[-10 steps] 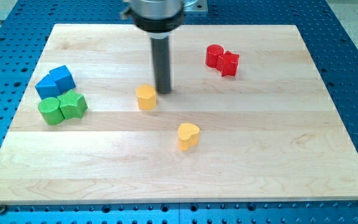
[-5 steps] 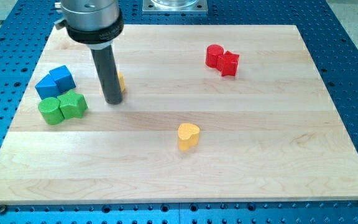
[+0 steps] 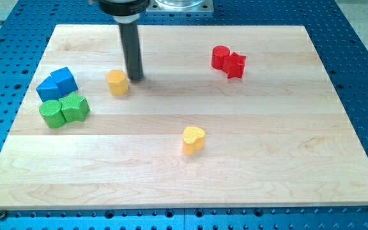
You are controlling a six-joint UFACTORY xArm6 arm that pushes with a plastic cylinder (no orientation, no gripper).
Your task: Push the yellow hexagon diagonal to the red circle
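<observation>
Yellow hexagon (image 3: 117,82) sits in the upper left part of the wooden board (image 3: 286,166), well apart from the red circle (image 3: 220,57), which touches a second red block (image 3: 236,65) near the view's top right. Our rod carries no claw, so nothing is clenched or released; my tip (image 3: 136,78) stands just beside the hexagon, on its right. To push well, we judge the tip should circle to the hexagon's left and drive it rightward in a steady line, stopping below and beside the circle. We should steer clear of the yellow heart (image 3: 193,139).
</observation>
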